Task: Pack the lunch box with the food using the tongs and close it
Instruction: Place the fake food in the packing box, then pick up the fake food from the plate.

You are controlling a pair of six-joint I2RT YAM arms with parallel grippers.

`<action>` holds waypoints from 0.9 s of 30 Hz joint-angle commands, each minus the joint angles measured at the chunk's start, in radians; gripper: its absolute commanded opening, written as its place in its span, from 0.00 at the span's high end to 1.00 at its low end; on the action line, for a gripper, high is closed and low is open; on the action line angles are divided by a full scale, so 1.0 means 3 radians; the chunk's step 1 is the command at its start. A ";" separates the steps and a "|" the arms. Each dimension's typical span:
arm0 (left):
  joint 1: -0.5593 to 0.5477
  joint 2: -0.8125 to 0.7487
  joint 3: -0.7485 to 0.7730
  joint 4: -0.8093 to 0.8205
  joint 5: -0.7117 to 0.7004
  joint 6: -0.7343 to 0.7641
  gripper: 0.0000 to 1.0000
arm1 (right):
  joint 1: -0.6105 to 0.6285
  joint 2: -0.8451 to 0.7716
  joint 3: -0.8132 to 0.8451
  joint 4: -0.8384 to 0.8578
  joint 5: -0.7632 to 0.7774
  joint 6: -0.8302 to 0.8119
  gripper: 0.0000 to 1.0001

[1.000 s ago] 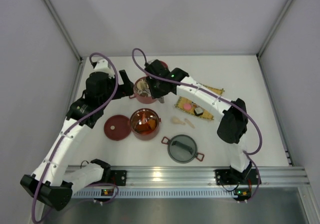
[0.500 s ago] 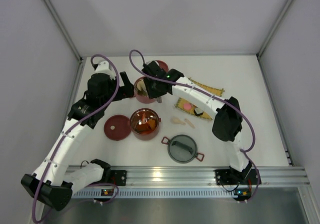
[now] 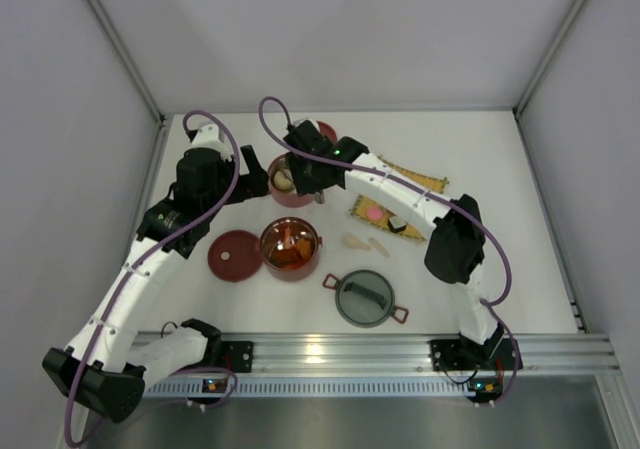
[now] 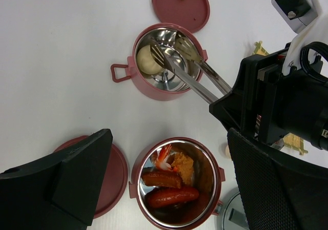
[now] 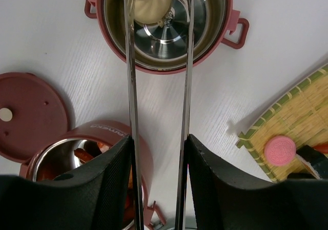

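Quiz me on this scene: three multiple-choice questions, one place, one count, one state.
1. Where is the cream bun? A. on the yellow mat B. in the far bowl C. on the table
2. How many flat red lids lie loose? A. one B. two C. three
3. How are the tongs? A. on the table B. tips pressed together C. held by the right gripper, tips apart
Answers: B, on its steel floor; B, one by the far bowl, one beside the near bowl; C, both arms run apart between the jaws.
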 commanded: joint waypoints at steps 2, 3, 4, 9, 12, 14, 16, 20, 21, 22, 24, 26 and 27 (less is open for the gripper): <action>-0.0010 -0.0058 -0.0010 0.0131 -0.0013 -0.0025 0.01 | 0.0039 -0.0293 0.0161 0.0041 0.0194 -0.0004 0.55; -0.0010 -0.0058 -0.0015 0.0136 -0.0003 -0.0030 0.01 | 0.0014 -0.0329 0.0161 0.0015 0.0224 -0.0004 0.55; -0.0010 -0.0053 -0.0015 0.0136 -0.0008 -0.0030 0.01 | -0.0002 -0.0365 0.0156 -0.0031 0.0250 -0.0009 0.55; -0.0010 -0.0037 -0.0015 0.0141 0.0008 -0.0035 0.01 | -0.0150 -0.0855 -0.0186 -0.0082 0.0485 0.0032 0.55; -0.0010 -0.0022 -0.0010 0.0141 0.0033 -0.0035 0.01 | -0.0242 -0.1223 -0.0549 -0.0138 0.0664 0.0078 0.55; -0.0010 -0.0007 -0.0005 0.0136 0.0048 -0.0035 0.01 | -0.0308 -0.1515 -0.0890 -0.0144 0.0746 0.0113 0.55; -0.0010 0.0009 0.0000 0.0141 0.0059 -0.0046 0.01 | -0.0339 -0.1810 -0.1127 -0.0144 0.0802 0.0175 0.55; -0.0010 0.0029 0.0006 0.0141 0.0079 -0.0051 0.01 | -0.0421 -0.2180 -0.1715 -0.0174 0.0905 0.0282 0.54; -0.0010 0.0029 0.0006 0.0147 0.0089 -0.0051 0.01 | -0.0436 -0.2241 -0.1787 -0.0190 0.0920 0.0328 0.54; -0.0010 0.0034 0.0006 0.0141 0.0095 -0.0056 0.01 | -0.0457 -0.2353 -0.1939 -0.0205 0.0950 0.0349 0.54; -0.0010 0.0039 0.0006 0.0141 0.0100 -0.0061 0.01 | -0.0518 -0.2446 -0.2078 -0.0210 0.0961 0.0400 0.54; -0.0010 0.0034 0.0000 0.0141 0.0105 -0.0056 0.01 | -0.0600 -0.2548 -0.2273 -0.0190 0.0951 0.0415 0.54; -0.0010 0.0039 0.0000 0.0147 0.0110 -0.0056 0.01 | -0.0620 -0.2574 -0.2319 -0.0174 0.0941 0.0420 0.54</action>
